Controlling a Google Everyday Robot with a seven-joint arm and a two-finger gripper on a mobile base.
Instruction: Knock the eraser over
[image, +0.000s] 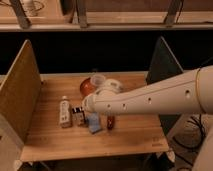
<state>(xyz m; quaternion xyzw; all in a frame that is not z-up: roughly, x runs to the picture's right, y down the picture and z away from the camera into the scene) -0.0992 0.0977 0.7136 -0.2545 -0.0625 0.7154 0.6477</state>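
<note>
The eraser (78, 116) is a small block, dark on top and white with reddish marks below, on the wooden table (55, 137) just right of a white tube-shaped bottle (64, 111). A soft light-blue piece (93, 122) lies right of the eraser. My white arm reaches in from the right. Its gripper (88, 106) hangs just above and right of the eraser, over the blue piece.
An orange-red bowl (87, 86) sits behind the gripper, partly hidden by the arm. A small dark reddish object (110, 122) lies right of the blue piece. A tan panel (19, 95) bounds the left side and a dark panel (162, 65) the right.
</note>
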